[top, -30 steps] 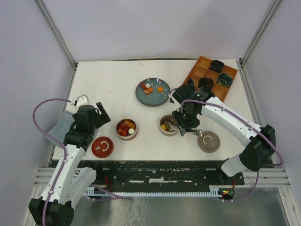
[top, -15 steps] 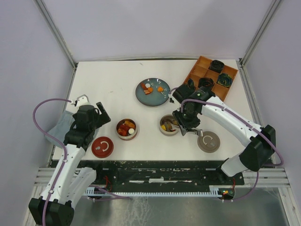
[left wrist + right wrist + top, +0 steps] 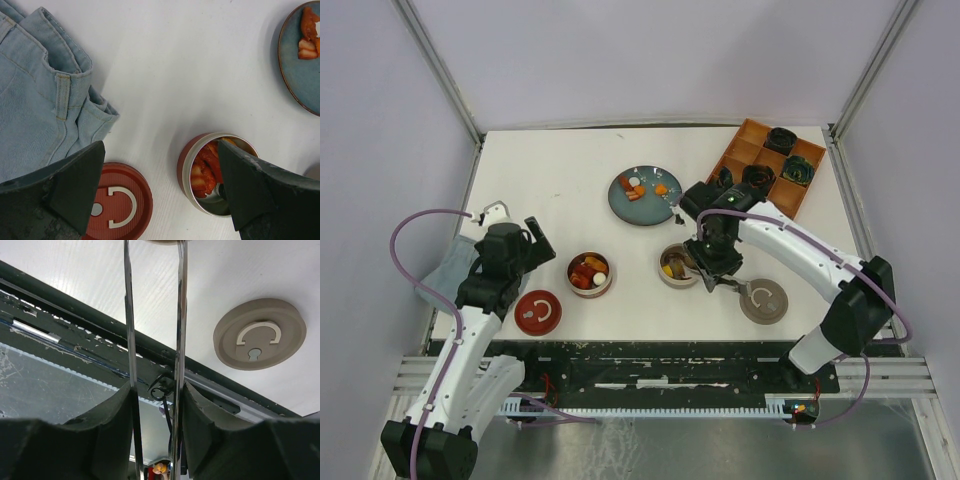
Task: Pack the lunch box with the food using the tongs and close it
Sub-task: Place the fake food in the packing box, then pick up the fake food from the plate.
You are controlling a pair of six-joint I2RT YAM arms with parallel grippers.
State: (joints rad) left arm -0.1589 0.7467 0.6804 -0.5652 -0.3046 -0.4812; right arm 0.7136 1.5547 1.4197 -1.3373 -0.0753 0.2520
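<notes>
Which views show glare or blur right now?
Top external: even light, soft shadows, sharp. Left wrist: left fingers soft-edged, white table streaky bright. Right wrist: tongs show specular streaks; right fingers gripping them out of focus.

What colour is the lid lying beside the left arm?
The lid is red; the left wrist view shows it best.
</notes>
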